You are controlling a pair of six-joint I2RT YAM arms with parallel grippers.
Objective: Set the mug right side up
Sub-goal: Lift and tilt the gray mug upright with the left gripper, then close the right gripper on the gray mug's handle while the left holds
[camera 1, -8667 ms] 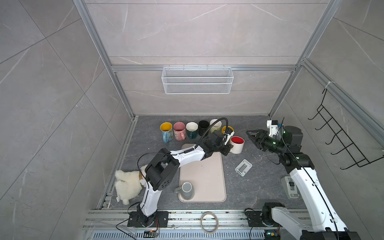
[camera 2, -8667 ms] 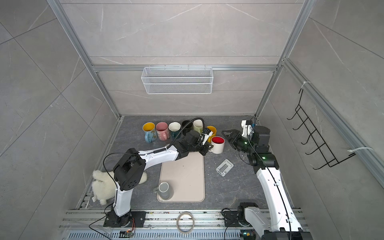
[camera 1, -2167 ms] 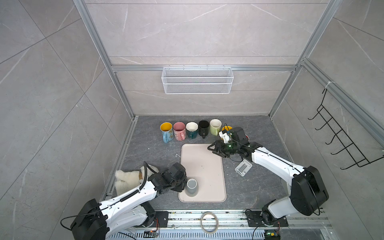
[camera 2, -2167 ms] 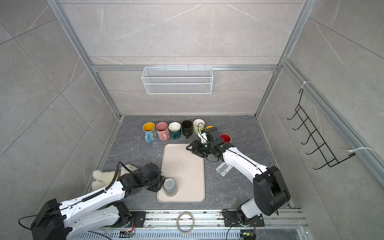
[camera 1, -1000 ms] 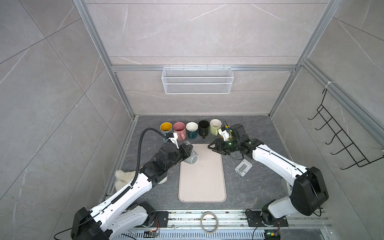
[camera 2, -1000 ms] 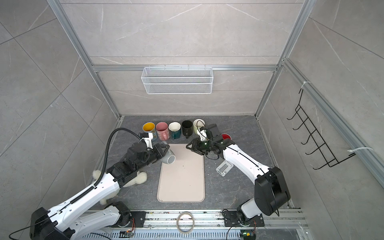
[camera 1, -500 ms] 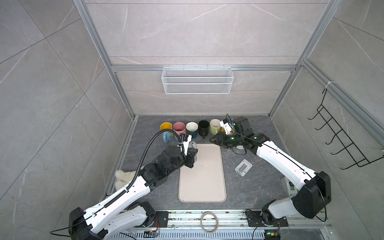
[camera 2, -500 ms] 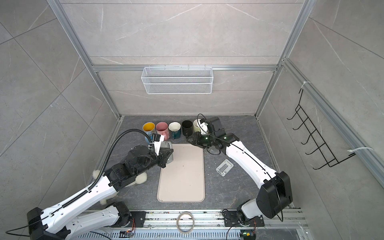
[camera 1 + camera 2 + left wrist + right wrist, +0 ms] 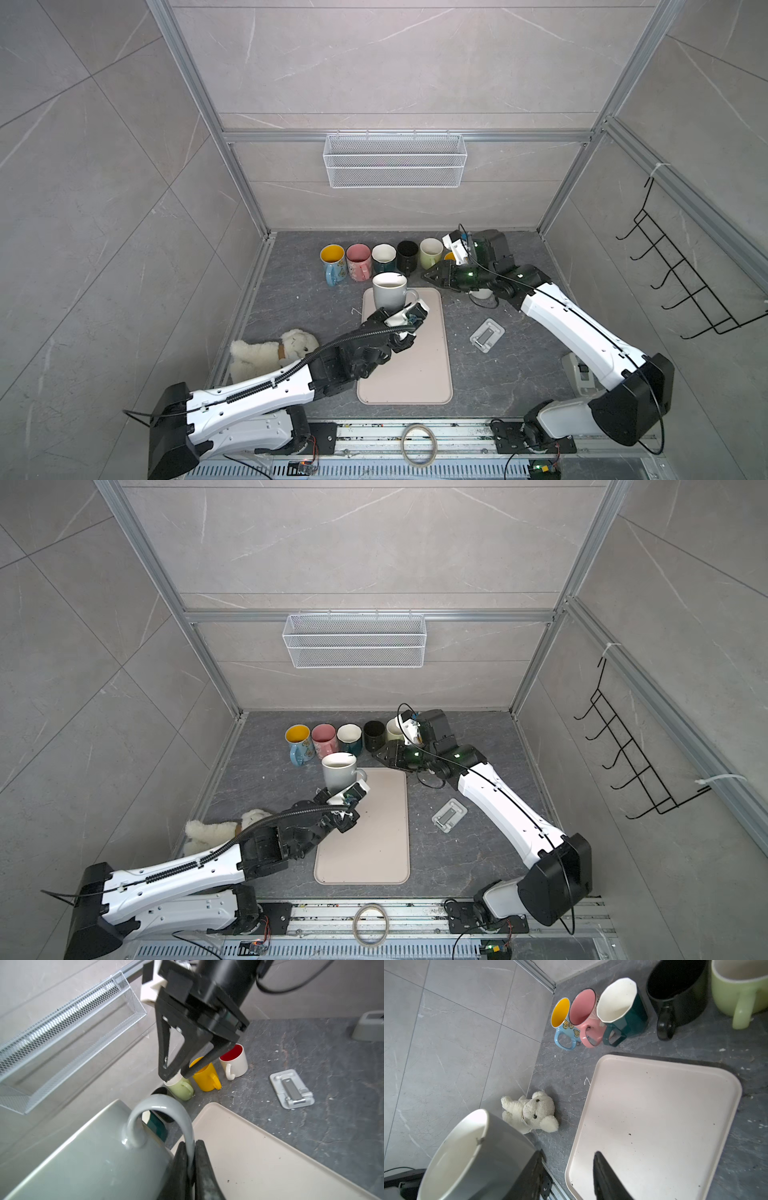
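L gripper is clamped on the grey mug's handle. You hold it upright, mouth up, at the tray's far-left corner, arm stretched low and fwd. R gripper is part-open and empty, just right of the mug, by the mug row. Free tray surface lies nearer you.

The grey mug, glossy outside and white inside, is sitting upright in the air with its mouth facing up in both top views. It is hanging over the far left corner of the beige tray, with the left gripper pinching its handle.
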